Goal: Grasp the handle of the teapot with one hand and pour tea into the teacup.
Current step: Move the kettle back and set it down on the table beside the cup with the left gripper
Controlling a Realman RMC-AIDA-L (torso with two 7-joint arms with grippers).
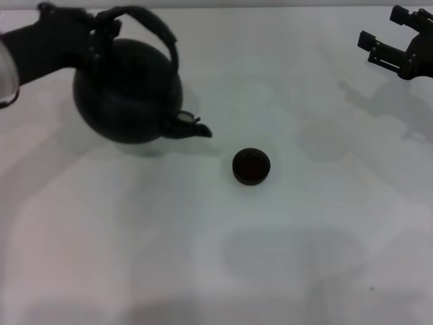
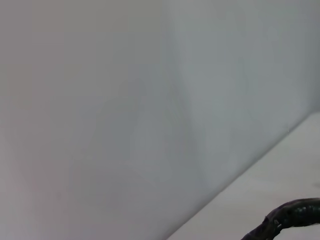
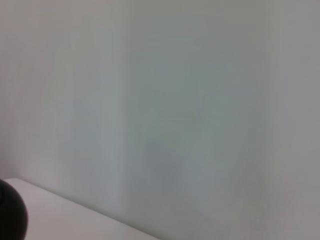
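Note:
The large black teapot (image 1: pixel 128 91) hangs at the far left of the white table (image 1: pixel 203 257), tilted, its short spout (image 1: pixel 193 127) pointing right toward the teacup. My left gripper (image 1: pixel 100 28) is shut on the left part of the arched handle (image 1: pixel 159 30). A piece of the handle shows in the left wrist view (image 2: pixel 295 212). The tiny dark teacup (image 1: pixel 251 166) stands on the table just right of and below the spout, apart from it. My right gripper (image 1: pixel 387 28) is parked open at the far right. A dark round edge of the teapot shows in the right wrist view (image 3: pixel 11 212).
A pale wall (image 2: pixel 125 100) stands behind the table. The teapot's faint shadow (image 1: pixel 155 150) lies on the table under it.

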